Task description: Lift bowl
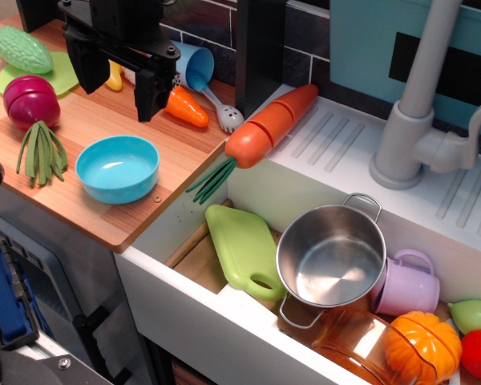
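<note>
We're at the approach step: the gripper (116,87) hangs w/ jaws apart and empty, above and behind the bowl (118,168), which sits upright on the wood counter (184,152) just right of the green bean bundle (40,151). Next we'd drop over the rim and pinch it; the bowl's glossy, smooth plastic, round and shallow, so prob. slippery.

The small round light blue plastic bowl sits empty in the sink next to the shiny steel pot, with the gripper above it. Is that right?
Not quite. In the observation.image view, the small round light blue plastic bowl sits empty on the wooden counter, not in the sink. The shiny steel pot is in the sink, well apart from it. The gripper is above the bowl, farther back.
</note>
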